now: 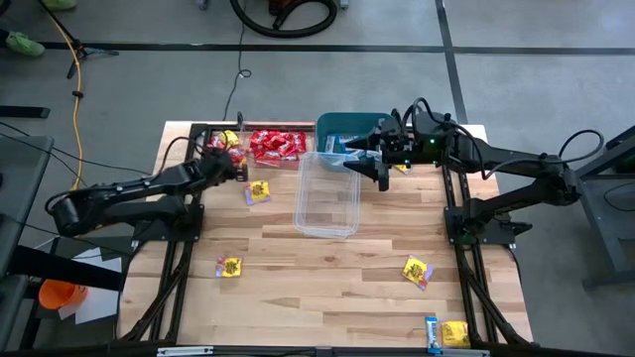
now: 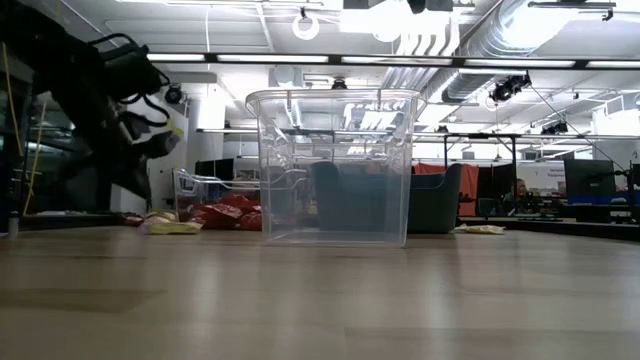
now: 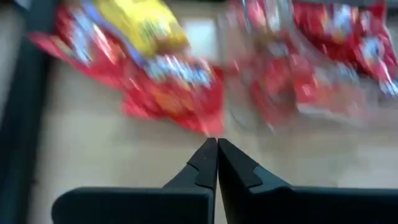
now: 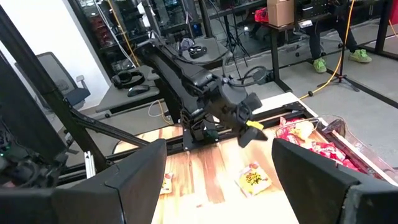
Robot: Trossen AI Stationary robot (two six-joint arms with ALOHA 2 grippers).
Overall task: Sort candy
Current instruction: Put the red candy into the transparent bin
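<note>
High view: red candy (image 1: 276, 145) is seen filling one clear tub (image 1: 298, 132), another tub (image 1: 328, 194) is left empty, yellow packets (image 1: 417, 270) are scattered over the worktop (image 1: 327, 288), the left gripper (image 1: 238, 171) is shut and empty, the right gripper (image 1: 359, 157) partly open.

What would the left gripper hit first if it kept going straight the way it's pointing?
Probably the red candy packets straight ahead of the left gripper, whose jaws are shut. A yellow packet lies just beyond them. How far off they are is hard to judge.
</note>
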